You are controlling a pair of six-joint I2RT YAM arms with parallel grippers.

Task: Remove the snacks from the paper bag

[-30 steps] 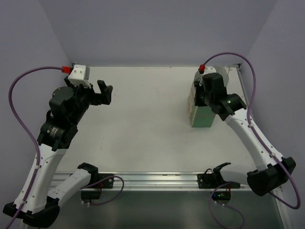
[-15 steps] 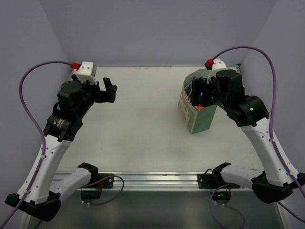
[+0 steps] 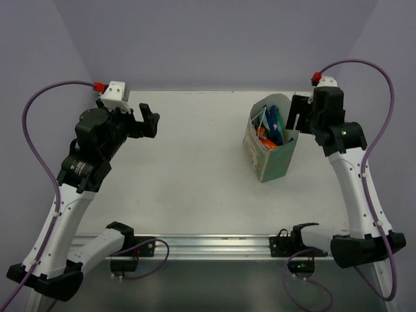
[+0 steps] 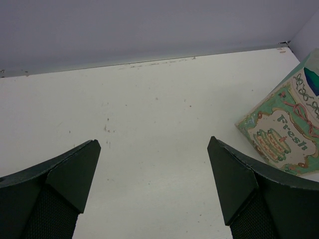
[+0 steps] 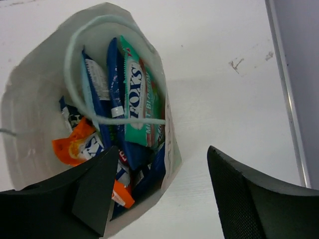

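The pale mint paper bag point(image 3: 274, 162) stands upright at the right rear of the table, its mouth spread wide. The snacks point(image 3: 268, 127) stand packed inside. In the right wrist view they show as dark blue packets point(image 5: 110, 74), a teal-white one point(image 5: 135, 99) and an orange one point(image 5: 74, 148). My right gripper point(image 3: 298, 114) hovers open just right of the bag's rim, holding nothing; from its own camera the right gripper point(image 5: 160, 149) looks down over the bag's point(image 5: 35, 109) near edge. My left gripper point(image 3: 148, 123) hangs open over the left rear of the table. The left gripper point(image 4: 153, 142) faces the bag's printed side point(image 4: 284, 137).
A pale string handle point(image 5: 114, 120) lies across the bag's mouth over the packets. The table's right edge point(image 5: 281, 79) runs close beside the bag. The back wall point(image 4: 149, 30) rises behind the table. A metal rail point(image 3: 208, 246) with the arm bases lines the near edge.
My right gripper, shut over the bag a second ago, has opened and drawn back to the right. The bag's mouth now gapes and shows the packets. The left arm shifted slightly.
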